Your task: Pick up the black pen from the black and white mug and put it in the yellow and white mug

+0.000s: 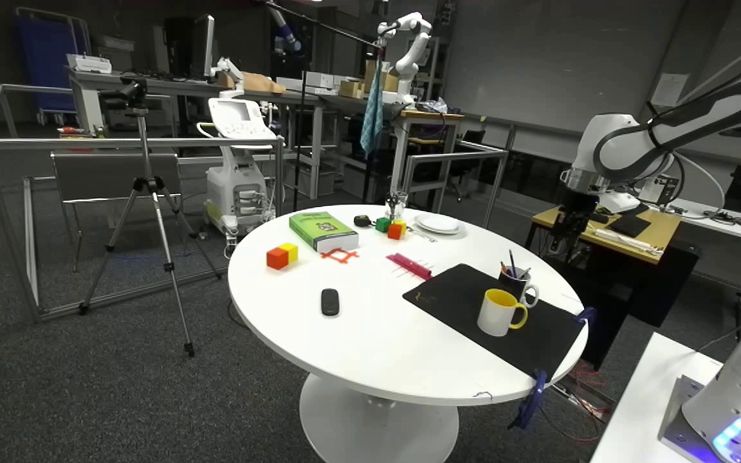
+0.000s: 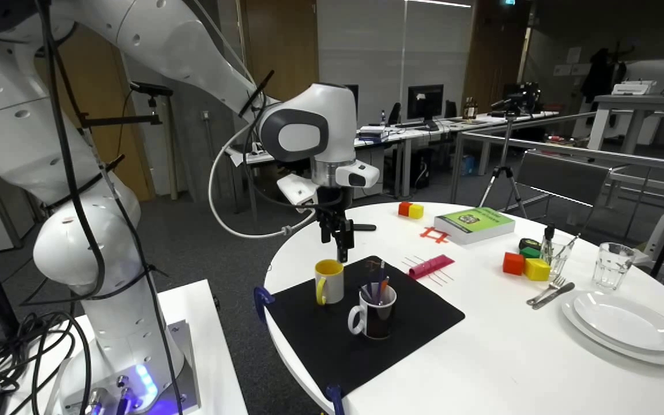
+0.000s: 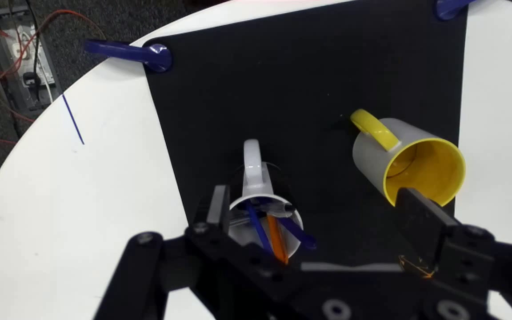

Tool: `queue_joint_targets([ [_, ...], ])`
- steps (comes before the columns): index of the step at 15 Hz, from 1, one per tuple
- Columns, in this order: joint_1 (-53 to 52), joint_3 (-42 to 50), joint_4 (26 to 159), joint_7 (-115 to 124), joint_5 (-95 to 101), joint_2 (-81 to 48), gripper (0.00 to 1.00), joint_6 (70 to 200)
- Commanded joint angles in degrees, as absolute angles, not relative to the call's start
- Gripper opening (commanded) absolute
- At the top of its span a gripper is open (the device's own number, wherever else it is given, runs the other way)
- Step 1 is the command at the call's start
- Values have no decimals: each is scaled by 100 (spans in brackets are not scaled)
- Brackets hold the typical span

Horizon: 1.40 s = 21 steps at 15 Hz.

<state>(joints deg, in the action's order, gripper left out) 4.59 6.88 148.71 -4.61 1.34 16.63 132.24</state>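
Note:
The black and white mug point(image 1: 511, 283) stands upright on a black mat and holds several pens; it also shows in an exterior view point(image 2: 379, 320) and the wrist view point(image 3: 252, 166). In the wrist view a clear pen with a black end point(image 3: 285, 207) lies among blue and orange pens in it; I cannot tell for sure which is the black pen. The yellow and white mug point(image 1: 493, 315) stands upright beside it, empty in the wrist view point(image 3: 374, 155), and also shows in an exterior view point(image 2: 333, 283). My gripper point(image 3: 314, 193) is open and empty, above the mugs point(image 2: 335, 248).
The black mat point(image 2: 309, 334) is clamped to the round white table point(image 1: 370, 347) by blue clamps point(image 3: 158, 58). A pink piece point(image 2: 431, 266), coloured blocks point(image 2: 513, 263), a green book point(image 2: 473, 223), plates point(image 2: 626, 323), cutlery and glasses point(image 2: 613, 265) stand farther off. A dark oblong object point(image 1: 330, 302) lies on the table.

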Motion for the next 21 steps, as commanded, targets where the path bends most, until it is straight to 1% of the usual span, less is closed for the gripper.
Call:
queue_joint_targets([
  [1, 486, 659, 14795, -481, 105, 1598, 100, 13113],
  [5, 532, 628, 14764, -335, 205, 1599, 100, 13094],
  [10, 695, 518, 14821, 527, 646, 1378, 100, 14047],
  [14, 778, 446, 14691, 998, 897, 1004, 100, 14484],
  [21, 737, 294, 14272, 2485, 1567, 279, 100, 14375],
])
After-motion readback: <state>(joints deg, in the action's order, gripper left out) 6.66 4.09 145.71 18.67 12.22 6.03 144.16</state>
